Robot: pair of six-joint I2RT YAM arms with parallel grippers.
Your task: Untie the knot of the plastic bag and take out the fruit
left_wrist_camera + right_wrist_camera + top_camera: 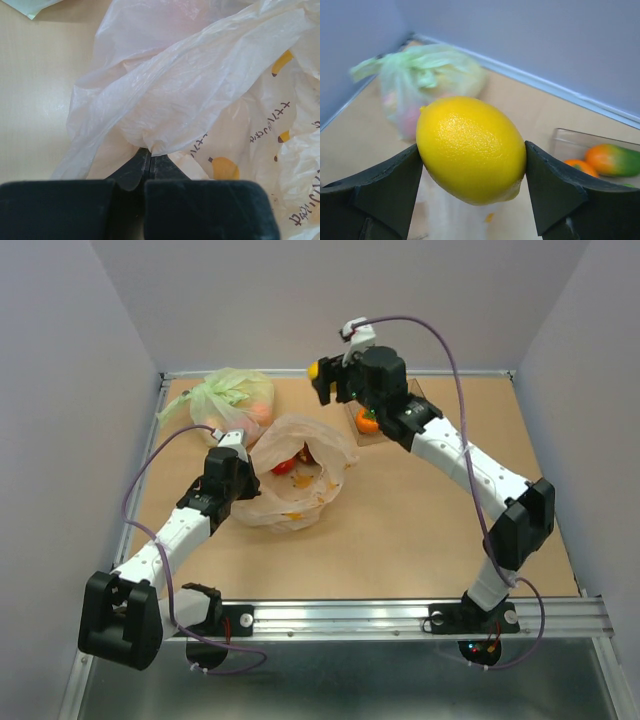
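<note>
The pale peach plastic bag (300, 495) lies crumpled left of centre with its mouth gaping. A red fruit (284, 466) shows inside it. The knot is out of view. My left gripper (243, 472) sits at the bag's left edge, shut on a fold of its film (150, 145); the printed bag wall (260, 125) spreads to the right. My right gripper (322, 375) is raised above the far side of the table, shut on a yellow lemon (470, 147) (314, 370), one finger (395, 180) on each side of it.
A clear box (352, 426) (565, 142) at the back centre holds an orange fruit (367, 422) (577, 166) and an orange-green one (615, 160). A light-green bag (232, 400) (425, 80) with pinkish fruit lies at the back left. Grey walls enclose the table.
</note>
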